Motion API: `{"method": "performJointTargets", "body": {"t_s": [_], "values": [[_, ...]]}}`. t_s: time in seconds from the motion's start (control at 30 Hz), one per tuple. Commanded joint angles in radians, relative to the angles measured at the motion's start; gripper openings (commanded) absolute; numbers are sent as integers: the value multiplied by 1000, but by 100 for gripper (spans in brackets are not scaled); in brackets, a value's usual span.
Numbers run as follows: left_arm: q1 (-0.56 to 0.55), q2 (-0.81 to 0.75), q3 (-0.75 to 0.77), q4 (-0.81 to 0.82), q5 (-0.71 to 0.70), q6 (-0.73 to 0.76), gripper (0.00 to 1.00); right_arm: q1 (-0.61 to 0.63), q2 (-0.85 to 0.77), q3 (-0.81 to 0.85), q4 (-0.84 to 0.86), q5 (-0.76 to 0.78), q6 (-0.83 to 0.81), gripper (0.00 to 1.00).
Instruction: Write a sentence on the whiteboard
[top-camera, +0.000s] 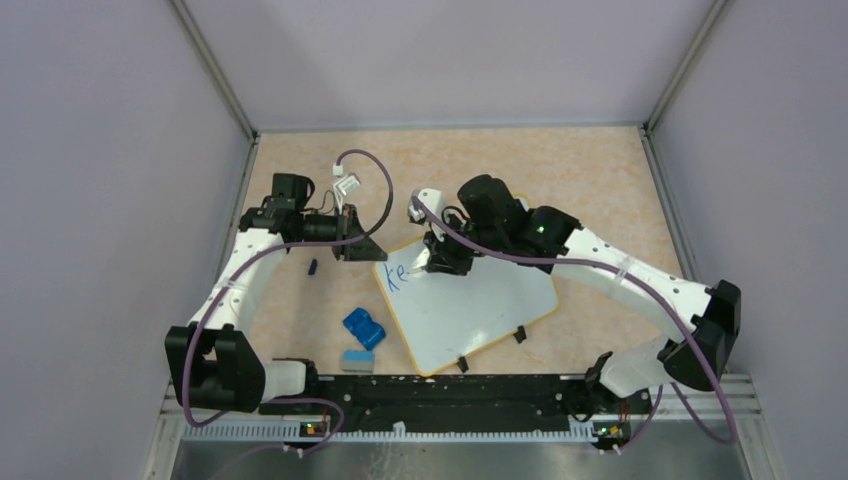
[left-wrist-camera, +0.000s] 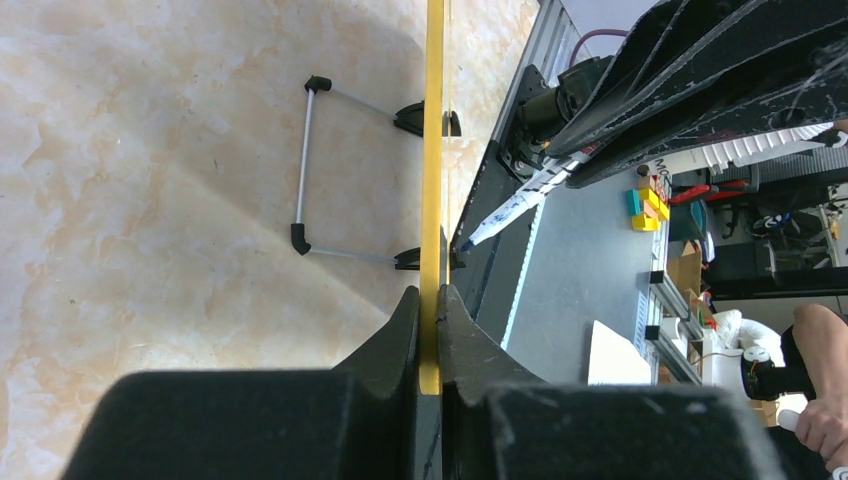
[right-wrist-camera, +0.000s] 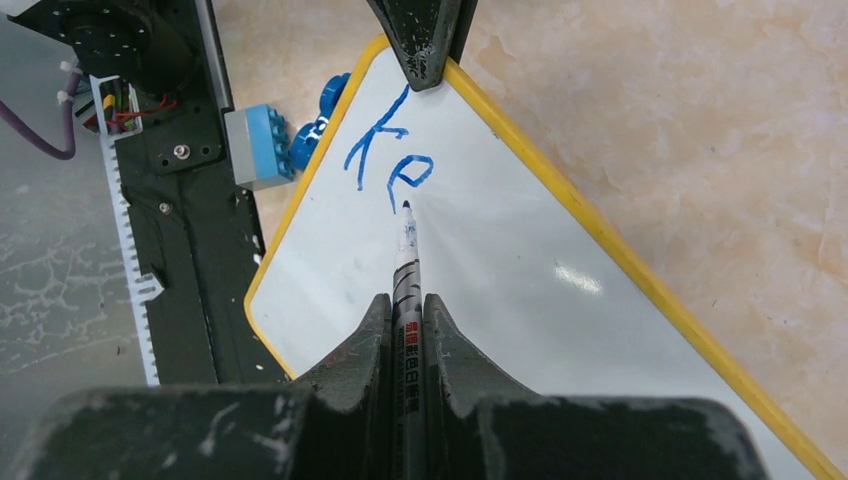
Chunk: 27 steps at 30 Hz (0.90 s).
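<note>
The whiteboard is held up at an angle, white with a yellow rim. Blue marker letters "ke", the start of the sentence, sit near its upper left corner. My left gripper is shut on that corner. In the left wrist view the rim runs edge-on between the closed jaws of the gripper. My right gripper is shut on a white marker. Its blue tip rests on the whiteboard next to the "e" of the sentence.
A blue toy block and a light blue-grey block lie left of the board's near corner. A small dark cap lies by the left arm. Two black clips sit on the board's near edge. Grey walls enclose the table.
</note>
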Motion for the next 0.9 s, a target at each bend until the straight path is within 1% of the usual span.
{"method": "performJointTargets", "body": {"t_s": [0.0,0.47,0.87], "values": [[-4,-10,-4,1,-12,8,0,-7,15,39,41,21,-5,0],[-5,-7,-6,1,-14,7,0,-49,-5,2,19,60,-34,0],[-5,-6,-6,1,-13,7,0,-53,12,33,47,63,-14,0]]}}
